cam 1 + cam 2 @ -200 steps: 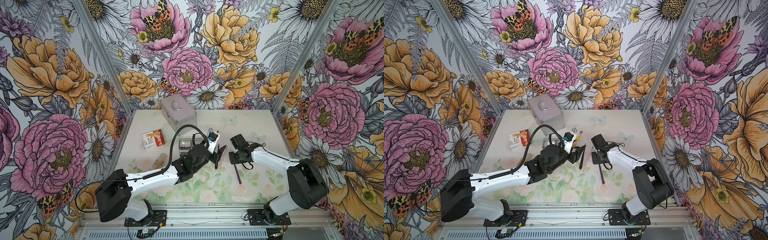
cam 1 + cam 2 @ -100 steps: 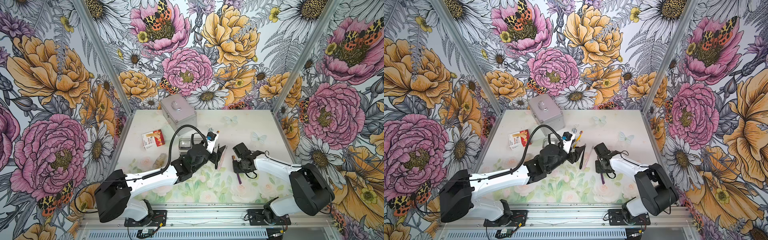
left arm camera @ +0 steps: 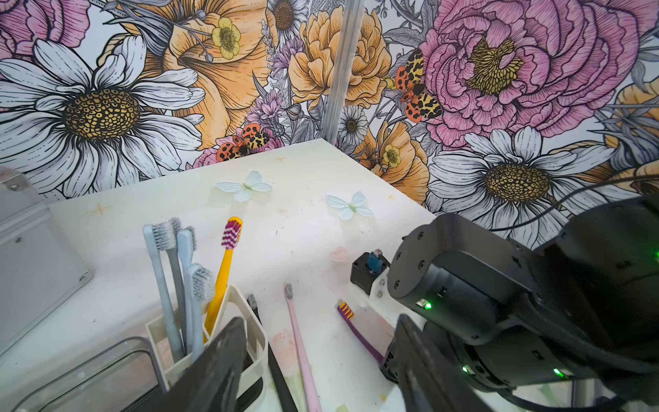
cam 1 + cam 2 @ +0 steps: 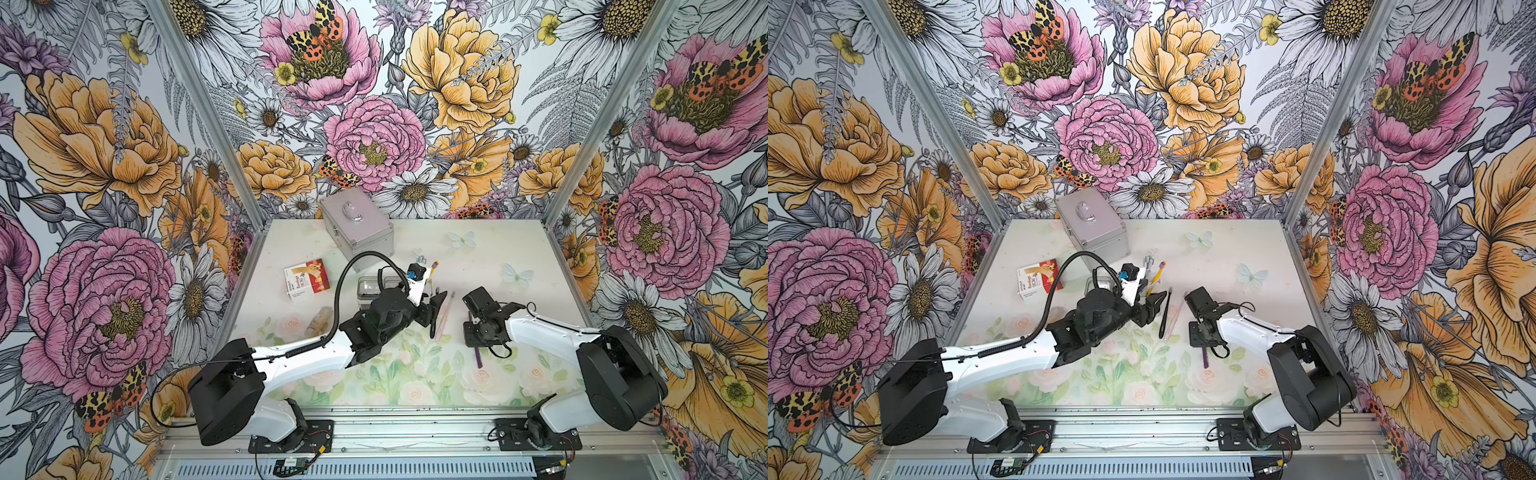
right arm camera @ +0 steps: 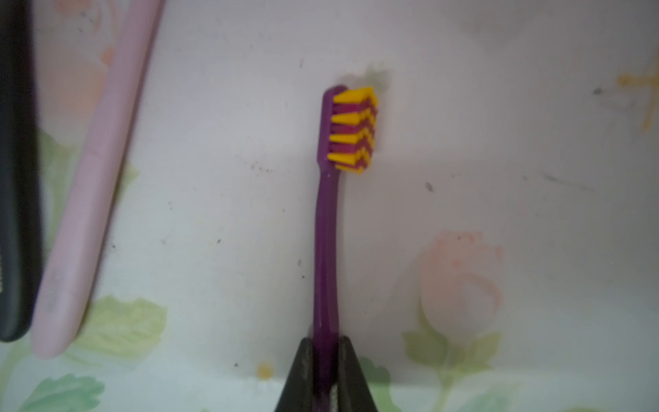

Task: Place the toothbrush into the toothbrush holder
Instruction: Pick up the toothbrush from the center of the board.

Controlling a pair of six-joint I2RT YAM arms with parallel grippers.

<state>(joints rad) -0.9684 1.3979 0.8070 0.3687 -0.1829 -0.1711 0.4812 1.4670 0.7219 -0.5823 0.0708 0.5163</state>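
Roughly at the start. Right tool (image 5: 325, 360) is pinched narrow on the handle of the purple plastic toothbrush with yellow-magenta bristles (image 5: 326, 232), which appears to lie flat on the desk (image 3: 303, 221), not lifted.

The white three-section toothbrush holder (image 3: 262, 335) stands apart, beyond a pink brush (image 3: 299, 342) and a black brush (image 3: 276, 374), with several brushes upright in it.

Left tool (image 3: 319, 321) is wide and empty. Lift, carry and insert are left to do.

Red-white carton (image 4: 305, 277): print apparently reads "Bandage"; the rest is unreadable.

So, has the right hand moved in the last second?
Yes. The right hand has shifted away from the silver case, toward the near table edge, onto the purple toothbrush.
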